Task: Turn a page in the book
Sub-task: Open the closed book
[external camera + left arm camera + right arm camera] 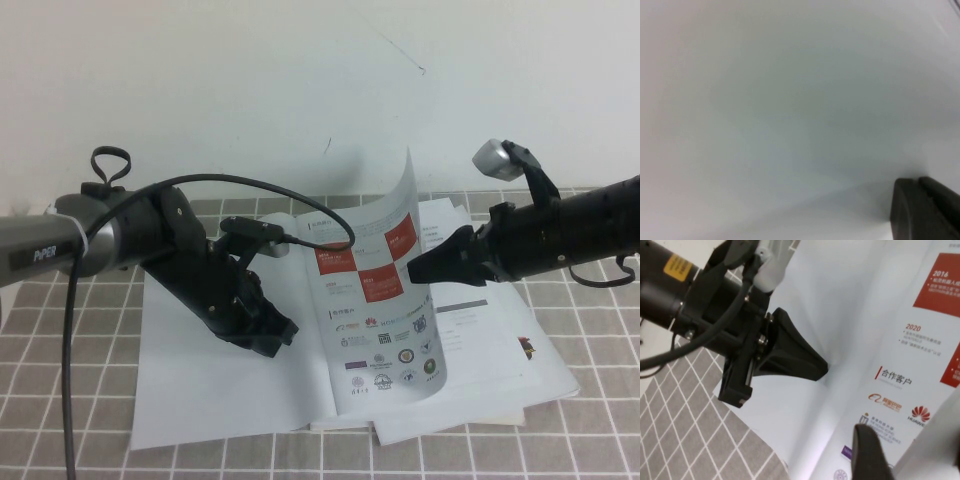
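Observation:
The book (210, 390) lies open on the table. The page (375, 290), with red squares above small logos, stands lifted and curved over the book's middle. My right gripper (418, 270) is wide open at its outer edge, above the right-hand pages. In the right wrist view one of its fingers (870, 455) lies against the printed page (900, 365). My left gripper (272, 338) is shut and its tip presses down on the blank left page. It also shows in the right wrist view (817, 371). The left wrist view shows only white paper (765, 110) and a dark finger (922, 210).
A grey checked cloth (60, 400) covers the table under the book. A black cable (70, 330) loops from the left arm down to the front edge. More white pages (480, 420) stick out under the book at front right. A white wall (250, 90) stands behind.

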Tool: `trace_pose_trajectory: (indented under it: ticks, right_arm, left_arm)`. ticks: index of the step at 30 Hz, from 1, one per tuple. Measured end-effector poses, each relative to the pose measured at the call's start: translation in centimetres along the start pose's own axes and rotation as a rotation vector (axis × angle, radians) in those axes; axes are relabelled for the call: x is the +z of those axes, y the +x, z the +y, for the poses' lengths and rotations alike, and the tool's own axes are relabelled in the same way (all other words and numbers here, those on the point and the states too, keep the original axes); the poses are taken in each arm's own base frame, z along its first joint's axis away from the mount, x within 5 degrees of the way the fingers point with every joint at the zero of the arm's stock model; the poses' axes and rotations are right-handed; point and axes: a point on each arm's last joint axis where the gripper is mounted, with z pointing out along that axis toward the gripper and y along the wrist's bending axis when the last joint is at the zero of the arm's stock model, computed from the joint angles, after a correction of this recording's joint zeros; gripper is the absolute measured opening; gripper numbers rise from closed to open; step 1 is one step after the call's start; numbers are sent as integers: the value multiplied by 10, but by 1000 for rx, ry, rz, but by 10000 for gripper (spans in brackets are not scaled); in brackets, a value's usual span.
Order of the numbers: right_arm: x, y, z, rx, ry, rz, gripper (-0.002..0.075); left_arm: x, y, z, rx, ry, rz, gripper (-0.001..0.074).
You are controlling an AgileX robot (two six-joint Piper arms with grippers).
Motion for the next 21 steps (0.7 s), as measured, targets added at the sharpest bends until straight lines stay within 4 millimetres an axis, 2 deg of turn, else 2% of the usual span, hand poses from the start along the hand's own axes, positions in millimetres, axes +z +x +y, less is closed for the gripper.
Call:
trace_pose_trajectory:
  ticks: [3, 6, 14, 21]
  right_arm:
    - [0, -1, 1, 8, -6, -10, 356]
    - [0, -1, 1, 11, -10, -12, 356]
    - [-2, -7, 7, -10, -62, -11, 356]
    - [-7, -21, 17, -42, -123, -22, 356]
  left_arm:
    - [-2, -1, -1, 0, 3, -9, -4]
    - [-15, -10, -5, 17, 6, -46, -4]
    - [-87, -45, -31, 107, 17, -216, -4]
    - [-131, -48, -48, 185, 4, -298, -4]
